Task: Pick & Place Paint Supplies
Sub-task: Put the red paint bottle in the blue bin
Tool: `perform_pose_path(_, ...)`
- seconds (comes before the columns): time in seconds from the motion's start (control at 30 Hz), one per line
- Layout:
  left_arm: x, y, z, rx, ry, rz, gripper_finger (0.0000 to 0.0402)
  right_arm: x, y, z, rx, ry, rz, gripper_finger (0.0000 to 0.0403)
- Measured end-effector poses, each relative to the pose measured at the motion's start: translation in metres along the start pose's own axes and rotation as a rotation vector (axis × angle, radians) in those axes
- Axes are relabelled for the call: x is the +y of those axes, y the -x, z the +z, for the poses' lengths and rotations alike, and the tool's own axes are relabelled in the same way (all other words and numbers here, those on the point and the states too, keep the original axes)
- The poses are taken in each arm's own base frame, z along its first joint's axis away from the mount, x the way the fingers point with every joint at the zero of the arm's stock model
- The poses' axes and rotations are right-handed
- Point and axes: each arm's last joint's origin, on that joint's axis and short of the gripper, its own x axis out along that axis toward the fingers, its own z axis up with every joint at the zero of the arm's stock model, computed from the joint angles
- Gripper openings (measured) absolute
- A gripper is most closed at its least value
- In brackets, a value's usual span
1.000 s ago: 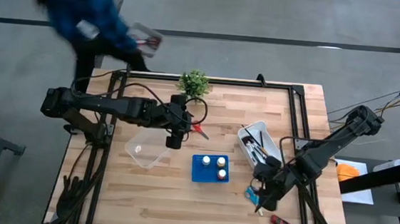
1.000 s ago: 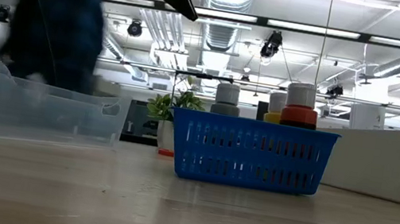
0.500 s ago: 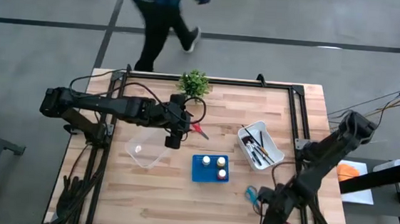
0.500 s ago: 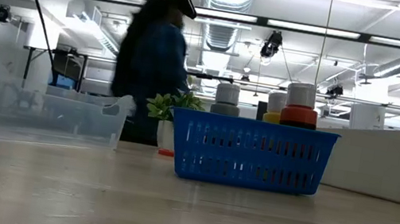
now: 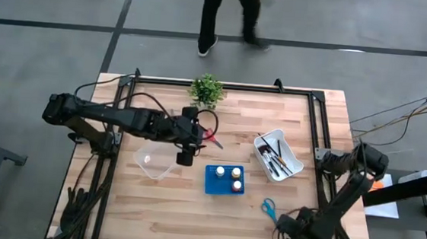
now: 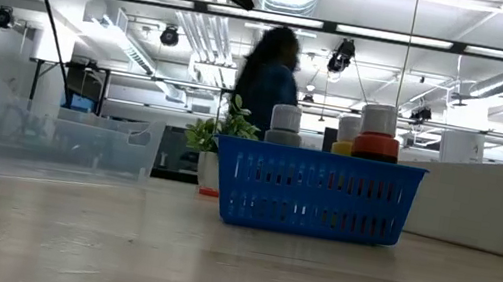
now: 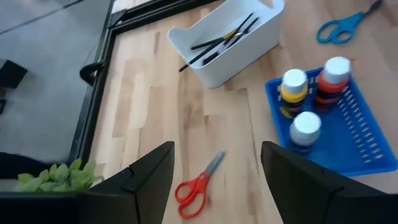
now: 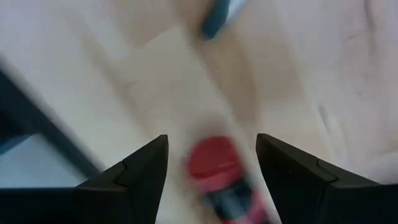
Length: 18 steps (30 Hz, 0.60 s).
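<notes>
- Left end effector [image 5: 184,160] hovers over worktop [image 5: 191,209] between clear bin [image 5: 154,163] and blue basket [image 5: 225,180], fingers spread, nothing held; red scissors [image 7: 198,184] lie just ahead of it near the plant [image 5: 207,88].
- To do it well: drop straight over the scissors' pivot, fingers across the blades, clear of the plant.
- Basket holds three paint bottles [image 5: 225,177]; white bin [image 5: 278,154] holds brushes [image 7: 221,39].
- Blue scissors [image 5: 268,209] lie loose.
- Right end effector [image 8: 211,168] sits low at the worktop's near right edge, spread above a red-capped bottle [image 8: 217,171], empty.
- No readable labels or writing.
</notes>
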Motion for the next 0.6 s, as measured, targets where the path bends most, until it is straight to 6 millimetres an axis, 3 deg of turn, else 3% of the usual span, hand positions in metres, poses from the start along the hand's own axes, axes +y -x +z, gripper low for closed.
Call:
perform_pose_path(0.23, -0.014, 0.004, 0.004, -0.022, -0.006, -0.033, 0.0247, 0.018, -0.003, -0.01, -0.023, 0.034, -0.106, 0.0238)
perform_pose_path(0.47, -0.025, 0.008, 0.006, -0.04, -0.023, -0.055, 0.0247, 0.024, 0.025, -0.028, -0.098, 0.087, -0.238, 0.0238)
perform_pose_path(0.6, -0.029, 0.009, 0.007, -0.046, -0.017, -0.065, 0.0247, 0.028, 0.041, -0.042, -0.106, 0.098, -0.231, 0.0238)
